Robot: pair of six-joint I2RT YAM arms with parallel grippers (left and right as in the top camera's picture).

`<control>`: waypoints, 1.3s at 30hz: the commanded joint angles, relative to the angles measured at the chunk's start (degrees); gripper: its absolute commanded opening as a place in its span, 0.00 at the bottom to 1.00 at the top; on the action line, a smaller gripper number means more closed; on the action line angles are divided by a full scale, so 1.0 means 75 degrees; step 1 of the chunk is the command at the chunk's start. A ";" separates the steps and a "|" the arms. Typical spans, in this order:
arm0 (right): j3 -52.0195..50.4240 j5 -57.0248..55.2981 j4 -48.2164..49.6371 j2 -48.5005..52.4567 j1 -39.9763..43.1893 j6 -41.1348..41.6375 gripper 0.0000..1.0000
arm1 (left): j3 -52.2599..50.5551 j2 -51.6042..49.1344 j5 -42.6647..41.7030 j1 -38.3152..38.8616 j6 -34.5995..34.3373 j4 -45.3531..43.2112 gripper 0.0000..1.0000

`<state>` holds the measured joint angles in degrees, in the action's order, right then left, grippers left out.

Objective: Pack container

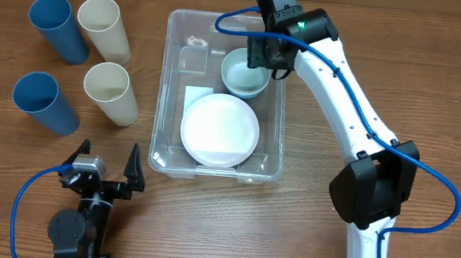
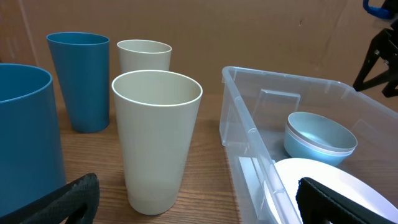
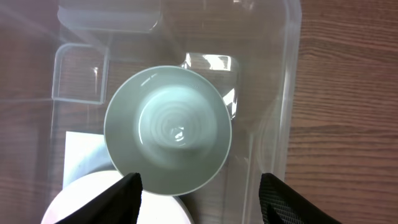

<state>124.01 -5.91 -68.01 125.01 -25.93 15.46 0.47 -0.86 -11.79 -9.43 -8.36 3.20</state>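
The clear container [image 1: 277, 108] stands mid-table. Inside it lie a white plate [image 1: 219, 129] at the front and a pale green bowl [image 1: 243, 74] at the back right. The container's wall also shows in the left wrist view [image 2: 249, 130] and the right wrist view [image 3: 273, 124]. My right gripper [image 1: 269, 54] hangs open and empty above the bowl [image 3: 166, 127], with the plate [image 3: 93, 199] below left of it. My left gripper [image 1: 108, 168] is open and empty near the front edge, left of the container. In its view the bowl [image 2: 320, 138] and the plate [image 2: 317, 180] show inside the container.
Two blue cups [image 1: 58, 28] [image 1: 44, 102] and two cream cups [image 1: 105, 27] [image 1: 111, 92] stand upright left of the container. The nearest cream cup [image 2: 158, 137] is right ahead of the left gripper, with a blue cup [image 2: 28, 137] beside it.
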 commanded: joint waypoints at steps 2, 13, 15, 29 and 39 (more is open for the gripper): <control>0.1032 -0.0009 -0.0583 -0.0350 -0.0009 -0.0192 0.64 | -0.0026 0.0073 -0.0012 -0.0041 0.0146 -0.0003 1.00; 0.2882 -0.0178 -0.1422 -0.1489 0.3060 0.1000 1.00 | -0.0026 0.0073 -0.0009 -0.0041 0.0146 -0.0003 1.00; 0.2882 -0.0181 -0.1667 -0.1489 0.3727 0.1035 1.00 | -0.0026 0.0073 -0.0009 -0.0041 0.0146 -0.0003 1.00; 0.2876 -0.0184 -0.2037 -0.1466 0.5703 0.1029 1.00 | -0.0015 0.0073 -0.2119 -0.0041 -0.0539 -0.1323 1.00; 0.2876 -0.0184 -0.2037 -0.1466 0.5703 0.1029 1.00 | 0.4290 -0.1550 -0.0711 -0.0041 -0.1090 0.2232 1.00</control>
<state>145.05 -6.83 -83.57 114.17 17.10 22.57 19.62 -4.62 -23.18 -9.43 -17.06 14.22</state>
